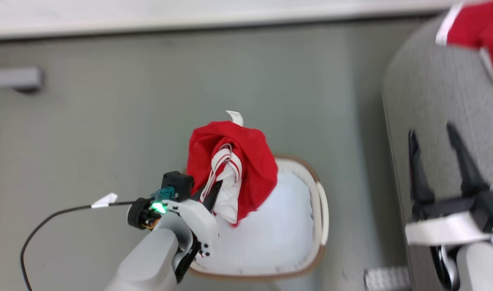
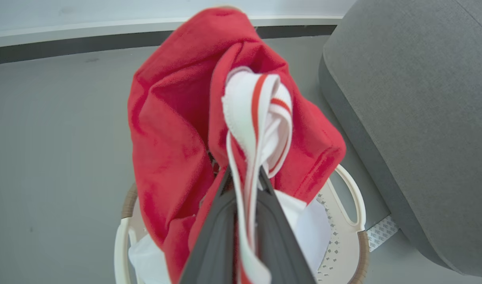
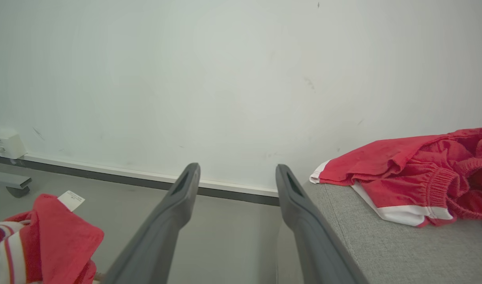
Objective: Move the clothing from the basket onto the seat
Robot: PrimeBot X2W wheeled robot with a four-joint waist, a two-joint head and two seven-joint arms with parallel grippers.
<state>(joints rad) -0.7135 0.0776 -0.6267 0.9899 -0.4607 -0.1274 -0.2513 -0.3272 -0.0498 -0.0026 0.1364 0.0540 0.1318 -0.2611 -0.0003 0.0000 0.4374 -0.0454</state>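
Note:
A red garment with white striped trim (image 1: 246,161) hangs bunched above the left side of the basket (image 1: 321,218), and my left gripper (image 1: 214,190) is shut on its striped band. In the left wrist view the trim (image 2: 256,118) runs between the closed fingers (image 2: 213,244), with the basket (image 2: 351,236) and its white liner below. Another red piece of clothing (image 3: 414,177) lies on the grey seat (image 3: 402,252), also visible at the head view's top right (image 1: 476,28). My right gripper (image 1: 440,141) stands open over the seat's edge (image 1: 432,93), holding nothing.
Grey floor surrounds the basket. A white wall with a dark baseboard (image 3: 106,173) runs along the back. A grey caster foot (image 1: 16,79) sits at far left, and a black cable (image 1: 48,220) trails from my left wrist. A white perforated strip (image 1: 385,279) lies by the sofa base.

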